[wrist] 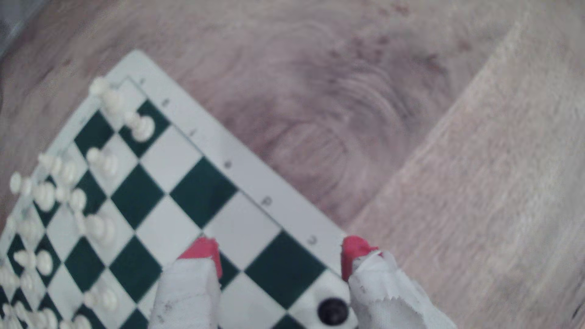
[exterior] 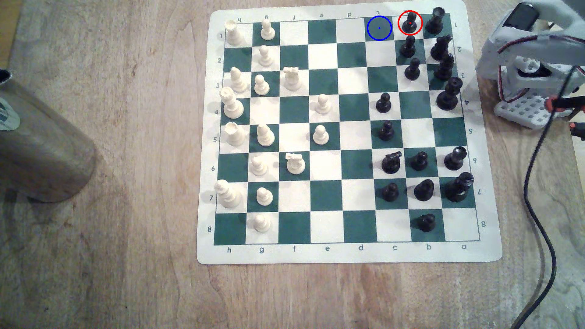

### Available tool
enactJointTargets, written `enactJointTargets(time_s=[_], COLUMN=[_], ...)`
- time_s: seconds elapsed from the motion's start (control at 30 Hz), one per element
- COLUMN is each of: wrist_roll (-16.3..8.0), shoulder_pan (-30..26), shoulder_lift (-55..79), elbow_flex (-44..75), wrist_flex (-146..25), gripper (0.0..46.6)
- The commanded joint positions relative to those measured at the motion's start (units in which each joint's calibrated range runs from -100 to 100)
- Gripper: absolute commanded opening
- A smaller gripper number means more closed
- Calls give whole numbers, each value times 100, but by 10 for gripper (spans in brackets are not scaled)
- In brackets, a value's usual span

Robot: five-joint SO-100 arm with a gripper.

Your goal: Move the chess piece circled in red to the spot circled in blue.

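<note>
In the exterior view the chess piece [exterior: 410, 22], a small black pawn ringed in red, stands on a white square in the board's far row. The spot [exterior: 379, 27], a dark green square ringed in blue, is the adjacent square toward the exterior view's left. The white arm [exterior: 535, 53] sits off the board's far right corner. In the wrist view my gripper [wrist: 280, 253] is open above this board edge, its red-tipped, tape-wrapped fingers [wrist: 202, 253] spread wide. The spot [wrist: 285, 269] lies between them. The pawn's round head [wrist: 332, 311] shows close to one finger, untouched.
A black rook [exterior: 435, 22] and another black pawn [exterior: 408, 47] crowd the ringed pawn. Cream-white pieces [exterior: 266, 82] fill the board's left in the exterior view. A metal cylinder [exterior: 41, 142] lies at far left and a black cable [exterior: 538, 196] runs down the right.
</note>
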State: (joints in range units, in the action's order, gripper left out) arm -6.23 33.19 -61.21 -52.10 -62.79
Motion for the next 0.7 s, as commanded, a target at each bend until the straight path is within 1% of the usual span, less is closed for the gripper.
enactJointTargets(time_s=[0.0,0.1,0.27,0.47,0.67], wrist_roll=[-68,-68,-63,-73,-151], shoulder_pan=[213,229,205,135,10], shoulder_lift=[1070,1104,925,348,382], elbow_flex=[1221,1176,668,-601,-937], wrist_flex=[-691,-953,-1076,-715,-691], gripper=[199,199,199,199,189])
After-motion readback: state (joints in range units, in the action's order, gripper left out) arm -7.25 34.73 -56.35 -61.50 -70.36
